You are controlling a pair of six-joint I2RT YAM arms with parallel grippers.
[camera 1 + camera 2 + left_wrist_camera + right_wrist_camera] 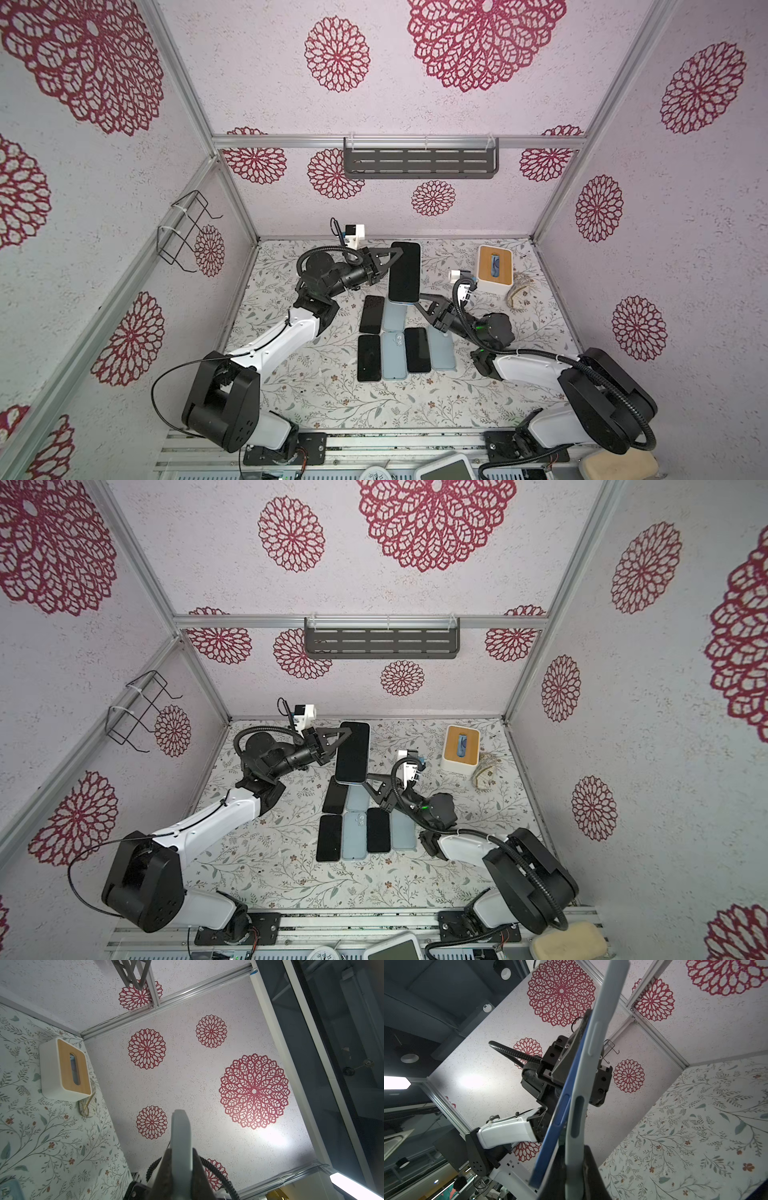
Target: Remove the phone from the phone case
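Phone [551, 1134], blue-edged, partly out of grey case [594, 1043].

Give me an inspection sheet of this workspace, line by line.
Surface: floral tabletop, no spills seen.
Job's things: phone raised screen-up between both arms; phone case gaping from its edge by the right gripper; three bare phones and three empty cases lie beneath.
Clutter: tissue box, crumpled mesh item beside it.
Grippers: left gripper shut on the phone case's left edge; right gripper shut on its near corner.
Cables: corrugated conduit loops off both arms, unsnagged.
Surroundings: wall shelf, wire rack, flowered walls.
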